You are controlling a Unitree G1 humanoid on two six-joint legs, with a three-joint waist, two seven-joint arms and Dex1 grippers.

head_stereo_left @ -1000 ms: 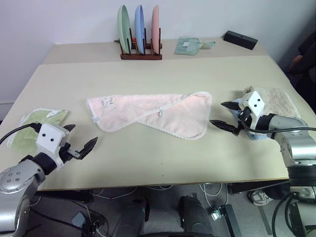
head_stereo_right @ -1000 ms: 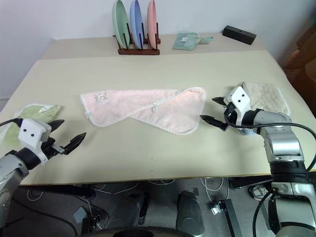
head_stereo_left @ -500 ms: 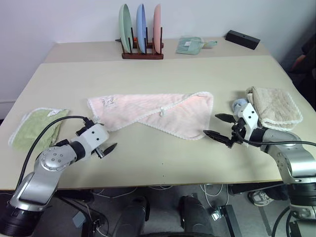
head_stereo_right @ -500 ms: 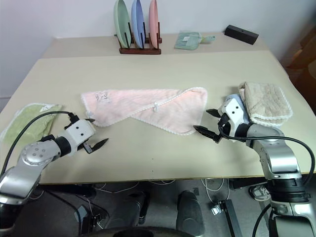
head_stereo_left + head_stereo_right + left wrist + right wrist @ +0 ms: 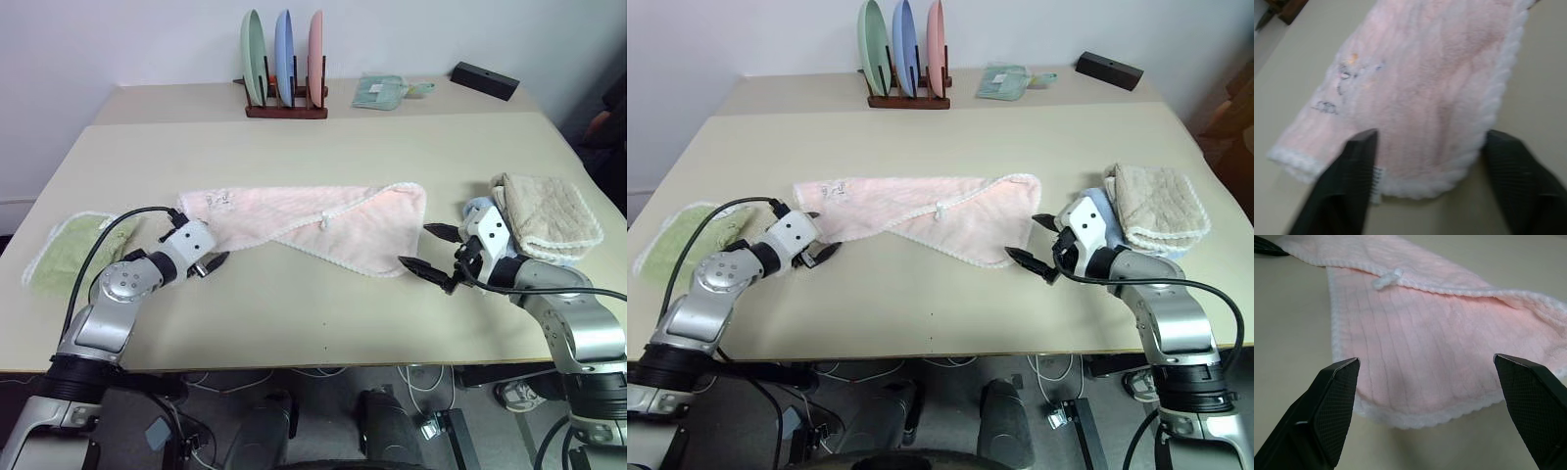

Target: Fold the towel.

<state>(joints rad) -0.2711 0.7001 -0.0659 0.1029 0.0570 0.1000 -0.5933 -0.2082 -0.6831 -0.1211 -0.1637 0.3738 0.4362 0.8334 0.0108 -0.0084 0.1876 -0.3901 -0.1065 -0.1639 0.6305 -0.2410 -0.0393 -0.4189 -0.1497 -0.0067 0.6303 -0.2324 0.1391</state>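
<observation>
The left gripper (image 5: 1425,161) straddled the pink towel's (image 5: 313,223) nine-o'clock corner, fingers parted, likely for pinching; the right gripper (image 5: 429,253) gaped at three o'clock.

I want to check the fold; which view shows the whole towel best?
The left eye view: the towel lies whole, one corner folded over. The right eye shows the same; each wrist view shows just one end between fingers.

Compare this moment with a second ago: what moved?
The left claw swung in from beside the green cloth to the pink towel's near left corner, its fingers narrowing astride the scalloped edge. The right claw stayed open, drawing slightly nearer the towel's right end. Towel, beige towel and plate rack lie unchanged.
</observation>
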